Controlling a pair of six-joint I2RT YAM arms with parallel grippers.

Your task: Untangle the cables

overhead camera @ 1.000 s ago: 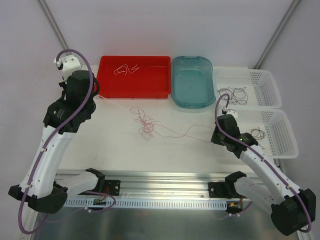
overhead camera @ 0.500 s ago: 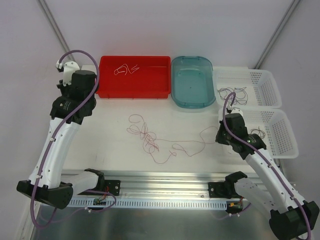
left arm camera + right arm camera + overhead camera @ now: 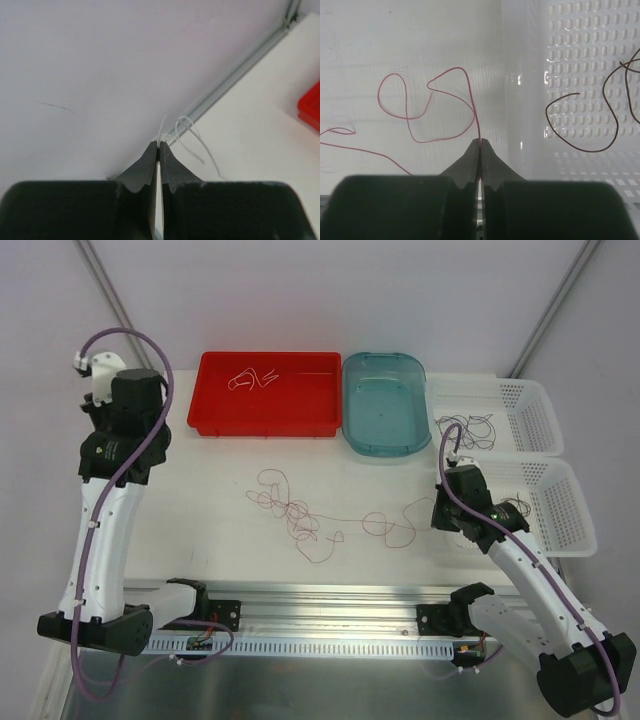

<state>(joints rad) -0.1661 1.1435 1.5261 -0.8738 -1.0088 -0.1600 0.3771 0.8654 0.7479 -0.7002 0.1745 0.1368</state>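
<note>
A dark red cable (image 3: pixel 292 510) lies tangled in loose loops on the white table, and one end runs right toward my right arm. In the right wrist view my right gripper (image 3: pixel 480 143) is shut on that red cable (image 3: pixel 469 95), just left of the near basket's wall. My left gripper (image 3: pixel 159 145) is shut on a thin white cable (image 3: pixel 196 136), which curls away from the tips. It is held up at the table's far left corner, left of the red bin. The white strand does not show in the top view.
A red bin (image 3: pixel 320 415) at the back holds a white cable (image 3: pixel 250 378). A teal tub (image 3: pixel 385 445) stands beside it. Two white baskets (image 3: pixel 540 410) at the right hold black cables (image 3: pixel 470 428) (image 3: pixel 580 145). A metal rail runs along the near edge.
My left arm has swung left and back, away from the red bin, with the white cable. The red cable has gone slack into wider loops, and my right gripper has shifted slightly.
</note>
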